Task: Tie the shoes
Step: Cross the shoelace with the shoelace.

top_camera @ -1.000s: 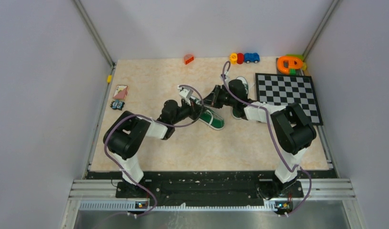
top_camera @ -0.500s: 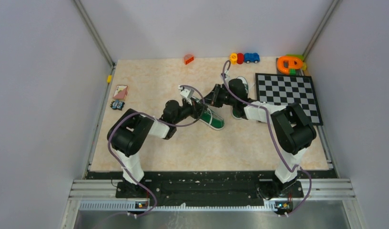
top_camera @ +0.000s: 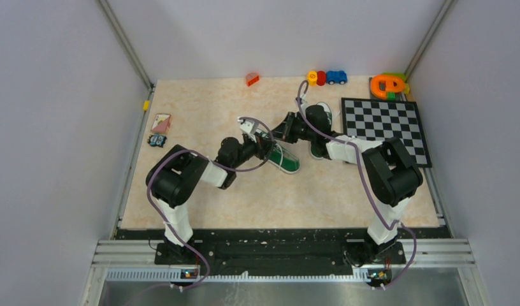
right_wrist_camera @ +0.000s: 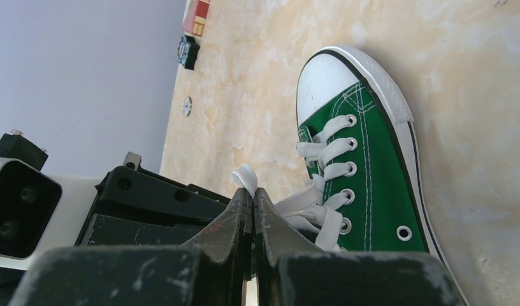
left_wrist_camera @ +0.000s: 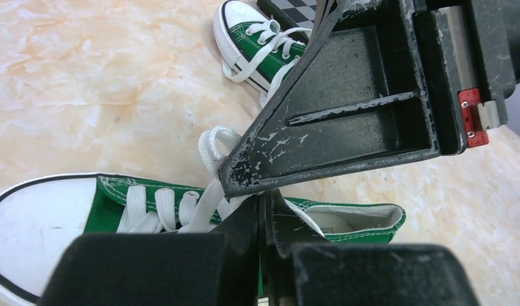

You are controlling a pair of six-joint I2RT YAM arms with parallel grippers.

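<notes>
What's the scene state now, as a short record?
left gripper: shut, pinching a lace of the nearer shoe
right gripper: shut on a lace loop of that shoe
bow: none visible on it
other shoe: beside the checkerboard, laces hanging loose
far edge: small toys

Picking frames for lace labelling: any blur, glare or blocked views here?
Top external: even light, sharp, arms cover much of the shoes. Left wrist: right gripper blocks the upper right; laces sharp. Right wrist: own fingers loom soft-edged, shoe crisp, no glare.
</notes>
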